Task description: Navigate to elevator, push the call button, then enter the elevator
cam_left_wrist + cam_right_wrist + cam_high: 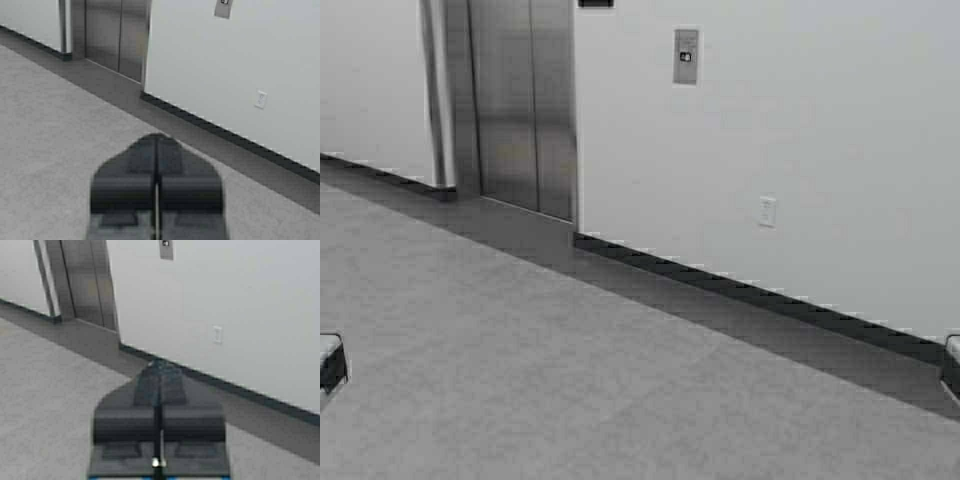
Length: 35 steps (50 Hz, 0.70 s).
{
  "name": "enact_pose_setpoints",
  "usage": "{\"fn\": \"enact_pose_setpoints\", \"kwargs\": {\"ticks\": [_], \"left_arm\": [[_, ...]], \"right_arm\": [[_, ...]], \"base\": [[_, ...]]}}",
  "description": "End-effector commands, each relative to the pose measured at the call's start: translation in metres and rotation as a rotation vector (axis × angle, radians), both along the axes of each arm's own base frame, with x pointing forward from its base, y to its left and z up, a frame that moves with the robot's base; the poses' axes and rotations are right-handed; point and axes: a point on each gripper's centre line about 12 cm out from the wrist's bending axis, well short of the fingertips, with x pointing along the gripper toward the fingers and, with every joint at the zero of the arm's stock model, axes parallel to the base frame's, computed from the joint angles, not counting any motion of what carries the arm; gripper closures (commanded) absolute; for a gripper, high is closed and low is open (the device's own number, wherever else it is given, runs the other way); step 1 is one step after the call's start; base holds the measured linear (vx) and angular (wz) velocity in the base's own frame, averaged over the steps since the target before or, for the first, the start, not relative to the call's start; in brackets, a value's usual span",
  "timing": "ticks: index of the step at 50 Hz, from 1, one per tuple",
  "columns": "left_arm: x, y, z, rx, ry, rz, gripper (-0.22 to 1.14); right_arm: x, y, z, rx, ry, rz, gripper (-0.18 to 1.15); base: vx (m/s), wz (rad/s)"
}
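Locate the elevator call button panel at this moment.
In the high view the small steel call button panel sits on the white wall, upper centre, just right of the closed brushed stainless-steel elevator doors and above the white wall outlet.

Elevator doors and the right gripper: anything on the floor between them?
Nothing: the right wrist view shows only bare grey floor and a darker border strip between the shut right gripper and the closed elevator doors.

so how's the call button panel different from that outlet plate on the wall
The call button panel is grey metal with a dark button or display; the outlet plate is white, nearly matching the wall. The call button panel sits high, close to the elevator; the outlet plate sits low, farther right, above the dark baseboard. Both are upright rectangles mounted on the same wall.
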Motion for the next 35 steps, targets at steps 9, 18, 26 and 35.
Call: {"fn": "enact_pose_setpoints", "kwargs": {"ticks": [9,18,26,35], "left_arm": [[-0.001,0.0,0.009,-0.001,-0.035,0.001,0.89],[0.0,0.0,0.011,0.005,-0.038,0.001,0.89],[0.001,0.0,0.003,0.0,-0.011,0.001,0.89],[-0.002,0.0,0.004,-0.01,-0.025,0.002,0.89]], "right_arm": [[-0.003,0.0,0.007,0.01,-0.036,0.003,0.92],[-0.01,0.0,0.015,0.009,-0.079,0.004,0.92],[-0.011,0.0,0.007,0.002,-0.06,0.002,0.92],[-0.009,0.0,0.008,0.002,-0.055,0.002,0.92]], "base": [[0.73,-0.03],[0.68,0.0],[0.7,0.08],[0.67,0.03]]}}
